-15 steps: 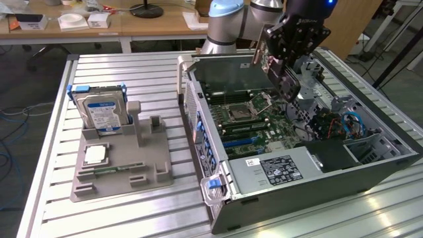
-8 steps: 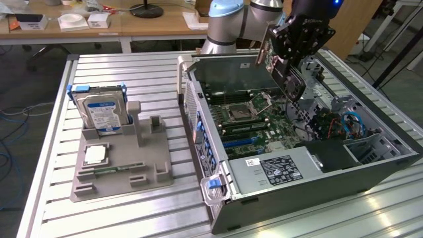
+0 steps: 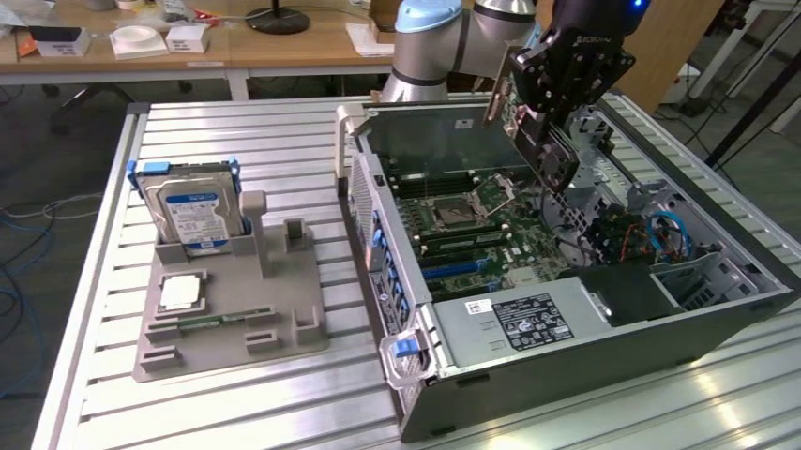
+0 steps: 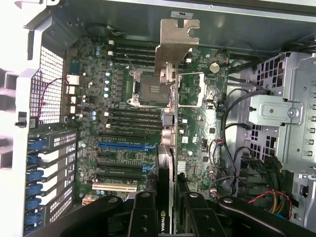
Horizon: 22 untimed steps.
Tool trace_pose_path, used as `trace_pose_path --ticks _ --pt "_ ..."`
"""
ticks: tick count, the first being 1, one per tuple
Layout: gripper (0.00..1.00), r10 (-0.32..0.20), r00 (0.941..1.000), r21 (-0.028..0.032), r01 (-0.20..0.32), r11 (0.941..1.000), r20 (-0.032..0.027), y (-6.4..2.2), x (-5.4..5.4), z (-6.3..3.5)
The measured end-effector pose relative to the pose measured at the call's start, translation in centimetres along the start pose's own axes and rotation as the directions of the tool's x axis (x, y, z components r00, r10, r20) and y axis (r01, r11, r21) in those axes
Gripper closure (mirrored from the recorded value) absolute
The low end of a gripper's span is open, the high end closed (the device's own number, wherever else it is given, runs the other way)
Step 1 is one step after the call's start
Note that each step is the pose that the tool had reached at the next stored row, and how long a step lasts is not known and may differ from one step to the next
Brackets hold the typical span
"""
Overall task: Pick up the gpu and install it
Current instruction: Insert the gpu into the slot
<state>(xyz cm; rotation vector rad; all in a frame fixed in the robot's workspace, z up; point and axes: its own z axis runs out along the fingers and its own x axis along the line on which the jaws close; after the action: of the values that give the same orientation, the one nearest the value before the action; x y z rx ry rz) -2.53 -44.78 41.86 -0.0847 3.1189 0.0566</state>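
The gpu (image 3: 552,157) is a thin dark card hanging tilted above the open computer case (image 3: 375,202), over the motherboard (image 3: 470,225). My gripper (image 3: 547,101) is shut on its upper edge. In the wrist view the gpu (image 4: 169,129) shows edge-on between my fingers (image 4: 144,217), with its silver bracket (image 4: 177,43) at the far end. It is clear of the board, above the expansion slots, among them a blue slot (image 4: 121,146).
A grey fixture (image 3: 269,328) at the exterior view's left holds a hard drive (image 3: 190,214) upright, a processor (image 3: 183,292) and a memory stick (image 3: 208,323). Inside the case are a power supply (image 3: 526,319), cables (image 3: 657,234) and a drive cage (image 4: 284,116).
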Motion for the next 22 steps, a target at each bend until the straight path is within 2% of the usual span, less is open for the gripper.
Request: trace_pose_path --ticks 9,16,22 --pt "0.74 -0.012 0.9999 -0.0003 0.012 0.9999 -0.0004 0.0 0.0 0.0" --pt "0.74 -0.062 0.998 -0.0014 0.062 0.998 -0.0021 0.0 0.0 0.0" --pt "0.74 -0.111 0.9938 -0.0027 0.111 0.9938 -0.0038 0.01 -0.01 0.0"
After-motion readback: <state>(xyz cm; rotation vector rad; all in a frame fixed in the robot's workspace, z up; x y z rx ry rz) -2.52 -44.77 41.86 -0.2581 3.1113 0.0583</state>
